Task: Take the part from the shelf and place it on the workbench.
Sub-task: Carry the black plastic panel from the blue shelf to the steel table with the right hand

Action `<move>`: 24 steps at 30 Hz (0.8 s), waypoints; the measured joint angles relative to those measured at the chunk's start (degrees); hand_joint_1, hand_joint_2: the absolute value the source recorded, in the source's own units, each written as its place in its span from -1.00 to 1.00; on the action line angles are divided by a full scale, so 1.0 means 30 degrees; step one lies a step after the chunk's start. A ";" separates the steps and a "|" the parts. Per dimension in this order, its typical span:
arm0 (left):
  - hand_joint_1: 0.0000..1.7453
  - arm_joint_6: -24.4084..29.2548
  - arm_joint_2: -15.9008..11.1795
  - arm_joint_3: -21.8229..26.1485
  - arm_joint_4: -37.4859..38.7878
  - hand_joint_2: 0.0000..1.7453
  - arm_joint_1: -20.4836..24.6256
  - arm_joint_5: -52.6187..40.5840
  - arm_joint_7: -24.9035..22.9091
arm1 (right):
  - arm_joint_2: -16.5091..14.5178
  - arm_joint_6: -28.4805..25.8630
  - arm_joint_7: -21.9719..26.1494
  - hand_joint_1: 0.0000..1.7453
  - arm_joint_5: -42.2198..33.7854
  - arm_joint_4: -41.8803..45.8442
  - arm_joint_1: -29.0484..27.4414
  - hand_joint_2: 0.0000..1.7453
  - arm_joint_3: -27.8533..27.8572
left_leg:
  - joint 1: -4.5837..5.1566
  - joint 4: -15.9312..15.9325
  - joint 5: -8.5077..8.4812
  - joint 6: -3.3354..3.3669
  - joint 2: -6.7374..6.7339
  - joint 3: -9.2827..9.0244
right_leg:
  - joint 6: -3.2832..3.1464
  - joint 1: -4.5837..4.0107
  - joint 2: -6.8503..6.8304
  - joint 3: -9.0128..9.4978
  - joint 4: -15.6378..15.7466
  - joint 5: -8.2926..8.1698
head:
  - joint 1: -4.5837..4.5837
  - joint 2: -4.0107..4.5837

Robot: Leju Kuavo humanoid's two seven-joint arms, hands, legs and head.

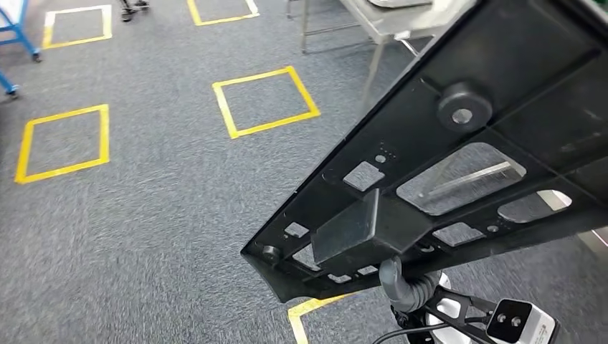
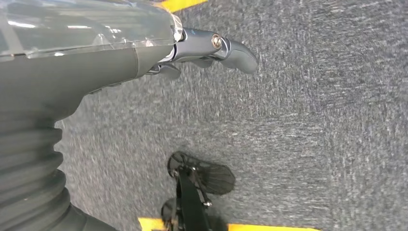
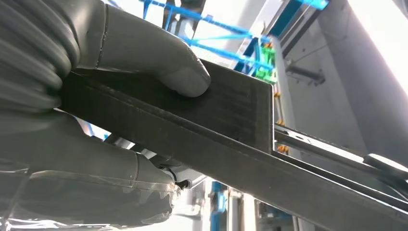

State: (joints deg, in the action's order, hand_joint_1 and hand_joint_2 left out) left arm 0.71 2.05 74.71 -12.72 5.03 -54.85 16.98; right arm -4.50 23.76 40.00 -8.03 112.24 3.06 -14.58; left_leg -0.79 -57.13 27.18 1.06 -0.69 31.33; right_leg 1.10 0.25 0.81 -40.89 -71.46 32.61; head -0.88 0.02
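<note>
Gripping the black part (image 3: 231, 125), the right hand (image 3: 96, 96) pinches its rib — the left hand (image 2: 144, 53) hangs empty, fingers loosely extended, over grey carpet (image 2: 312, 120).

The part (image 1: 459, 165) is matte black all over, with a black round boss on its face; through its cut-out windows shows pale silver metal. Beneath the part, the carpet (image 1: 158, 236) is speckled blue-grey, marked with open squares of yellow tape (image 1: 265, 100) to the part's left. Beyond the part's far end stands a workbench (image 1: 373, 29) of dull silver-grey metal. A blue frame (image 1: 18, 32) sits at the far left of the carpet. The right hand (image 3: 96, 96) gripping the part has a smooth grey thumb and a ribbed dark grey cover; the left hand (image 2: 192, 48) is grey, its fingers (image 2: 235, 53) darker slate-blue, with a glossy clear film over its back.
</note>
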 joint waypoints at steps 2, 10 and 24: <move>-1.00 -0.0036 -0.0011 0.0000 0.0000 1.00 -0.0015 -0.0122 -0.0015 | 0.0064 -0.0226 -0.0002 1.00 0.0345 -0.0095 0.0030 1.00 -0.0014 | 0.0035 -0.0006 0.0038 -0.0008 -0.0488 -0.0001 | 0.0044 0.0078 -0.0163 -0.0374 -0.0711 -0.0074 | 0.0002 0.0000; -1.00 0.0206 0.0105 -0.0051 0.0000 1.00 0.0191 -0.0408 -0.0353 | 0.0459 -0.1841 -0.0007 1.00 0.1725 -0.0127 -0.0537 1.00 -0.1117 | 0.0166 -0.0066 0.0403 -0.0639 -0.1738 -0.0339 | -0.0519 -0.0216 -0.0980 0.2334 0.4560 -0.2165 | -0.0004 0.0000; -1.00 0.0152 0.0131 -0.0038 0.0000 1.00 0.0218 -0.0109 -0.0201 | 0.1492 -0.1965 0.0002 1.00 0.0379 0.0574 -0.0120 1.00 -0.1466 | -0.0112 -0.0406 0.0242 -0.0555 0.1603 0.0114 | -0.0284 0.0010 0.2221 0.2167 0.4375 -0.2324 | -0.0006 0.0000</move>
State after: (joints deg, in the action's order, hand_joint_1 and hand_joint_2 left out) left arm 1.17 2.45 74.59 -12.72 5.68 -55.18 16.38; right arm -0.02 17.87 40.01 -6.89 113.96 2.70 -18.98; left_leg -1.13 -58.35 27.91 -0.60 4.12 31.67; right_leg 0.24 0.28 7.47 -34.39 -58.34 25.64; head -0.90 0.02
